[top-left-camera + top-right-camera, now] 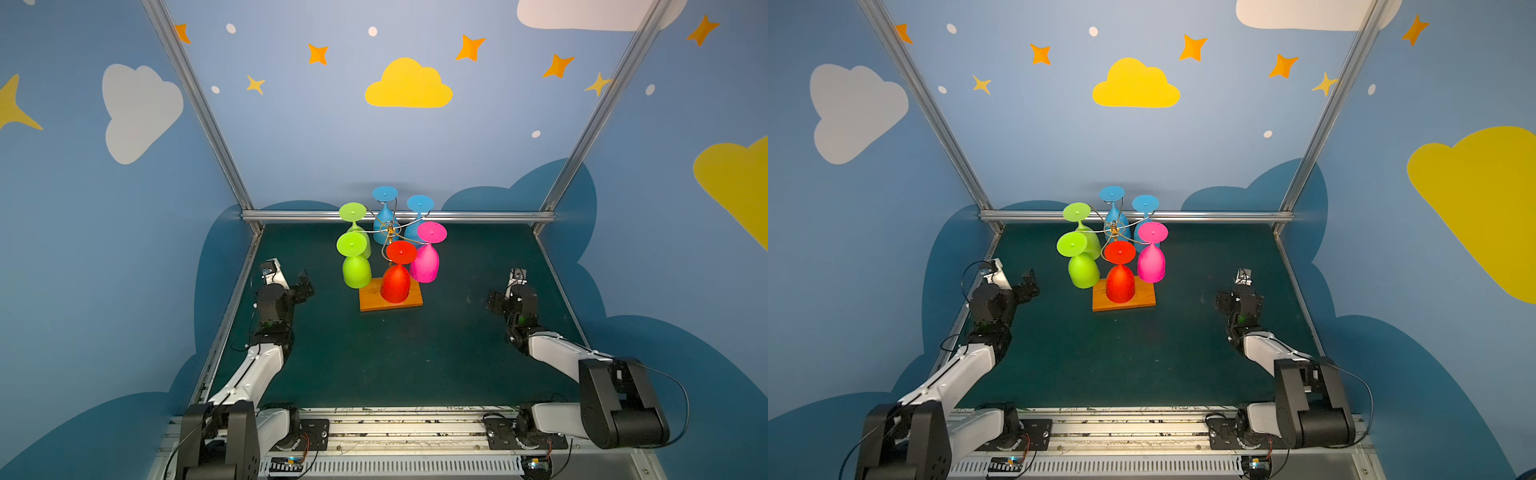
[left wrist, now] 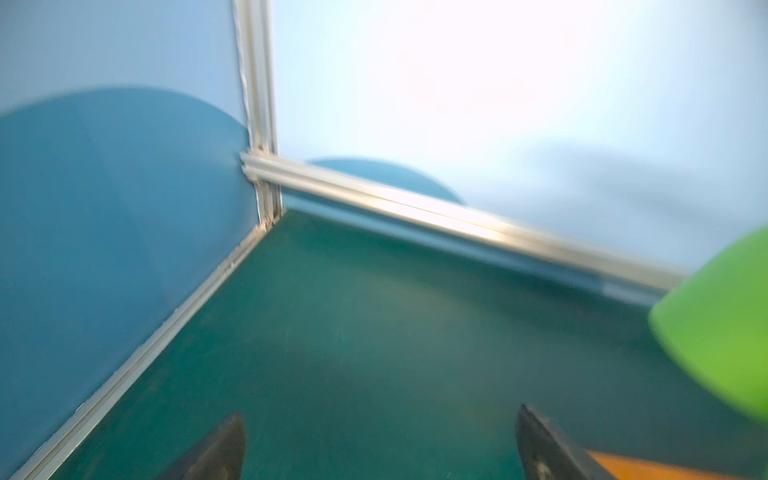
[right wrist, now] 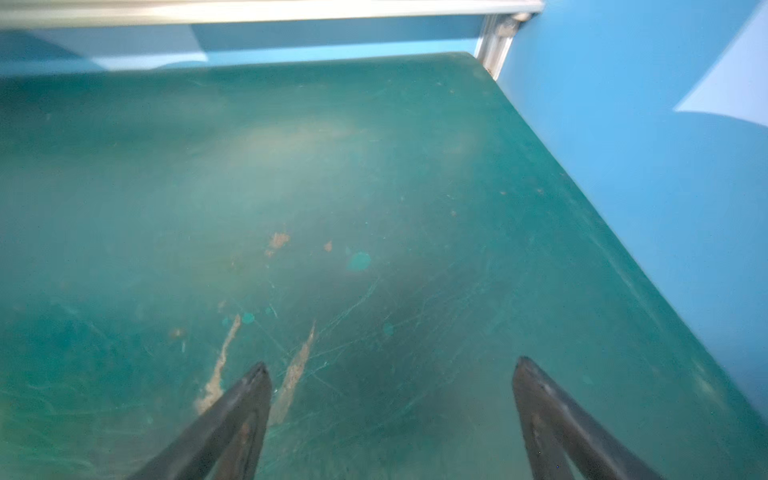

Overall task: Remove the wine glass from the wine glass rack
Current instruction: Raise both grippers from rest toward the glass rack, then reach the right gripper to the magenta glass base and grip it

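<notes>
The wine glass rack (image 1: 390, 306) (image 1: 1123, 306), a thin gold wire stand on an orange-brown wooden base, stands at the middle back of the green table in both top views. Several wine glasses hang upside down from it: a red one (image 1: 395, 284) at the front, a pink one (image 1: 424, 264), green ones (image 1: 356, 271) on the left, blue ones (image 1: 384, 218) behind. My left gripper (image 1: 304, 281) (image 2: 380, 411) hovers open left of the rack; a green wine glass (image 2: 723, 324) and the wooden base's corner (image 2: 648, 467) show in its wrist view. My right gripper (image 1: 495, 301) (image 3: 390, 362) is open over bare table, right of the rack.
Aluminium frame rails (image 1: 399, 216) and blue walls close the table at the back and both sides. The table top (image 3: 374, 187) under the right gripper is scratched and stained. Both arm bases sit on a rail (image 1: 407, 432) at the front edge.
</notes>
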